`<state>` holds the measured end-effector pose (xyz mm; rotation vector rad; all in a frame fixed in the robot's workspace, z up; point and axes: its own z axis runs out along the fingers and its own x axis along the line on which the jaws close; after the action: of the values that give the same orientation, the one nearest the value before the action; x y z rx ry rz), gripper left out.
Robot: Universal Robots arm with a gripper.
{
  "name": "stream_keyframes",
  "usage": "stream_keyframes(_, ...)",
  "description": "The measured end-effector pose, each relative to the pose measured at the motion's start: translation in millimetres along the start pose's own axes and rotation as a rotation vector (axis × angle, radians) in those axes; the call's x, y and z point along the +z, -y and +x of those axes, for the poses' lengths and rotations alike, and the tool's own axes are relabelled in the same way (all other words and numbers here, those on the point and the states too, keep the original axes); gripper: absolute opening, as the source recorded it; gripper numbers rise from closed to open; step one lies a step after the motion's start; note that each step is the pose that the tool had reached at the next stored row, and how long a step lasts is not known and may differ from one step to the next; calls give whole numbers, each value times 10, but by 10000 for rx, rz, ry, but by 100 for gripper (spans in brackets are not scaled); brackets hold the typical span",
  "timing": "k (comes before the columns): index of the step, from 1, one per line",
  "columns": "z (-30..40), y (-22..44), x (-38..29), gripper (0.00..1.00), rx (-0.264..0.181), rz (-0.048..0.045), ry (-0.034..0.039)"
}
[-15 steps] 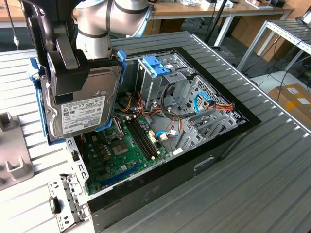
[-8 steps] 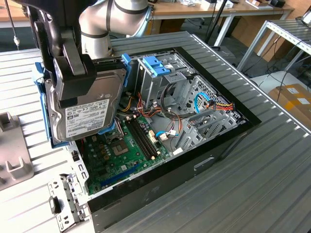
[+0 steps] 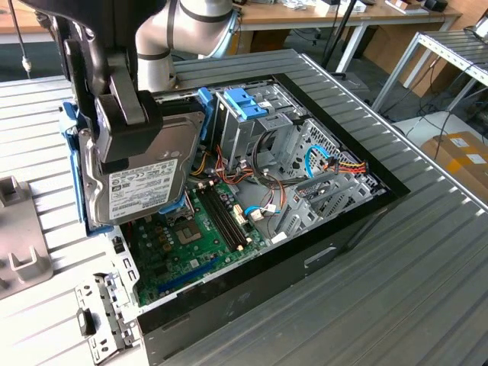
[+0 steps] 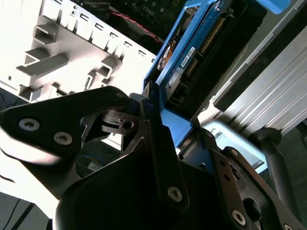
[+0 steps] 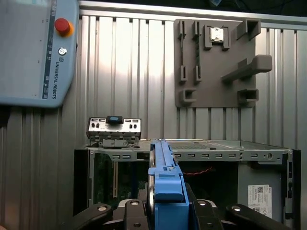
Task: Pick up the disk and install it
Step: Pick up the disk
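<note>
1 disk (image 3: 149,183) in the tool (image 3: 116,145), above the open computer case (image 3: 252,301)

Ribbed metal table (image 3: 427,252), wooden desks (image 3: 305,14) behind, cardboard box (image 3: 465,156)

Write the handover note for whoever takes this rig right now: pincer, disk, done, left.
Pincer: shut on the disk, which it holds on edge with the label facing the exterior camera.
Disk: in the air over the open computer case, at the exterior view's left end of it.
Done: the disk is picked up.
Left: the install. The disk is not yet in the drive cage, which stands apart from it toward the exterior view's right.
</note>
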<state>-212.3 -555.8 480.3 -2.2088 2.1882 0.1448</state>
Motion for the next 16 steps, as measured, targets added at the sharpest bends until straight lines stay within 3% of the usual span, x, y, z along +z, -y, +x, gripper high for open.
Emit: stream_keyframes(16,139,171,-12,37,1,-10,-1)
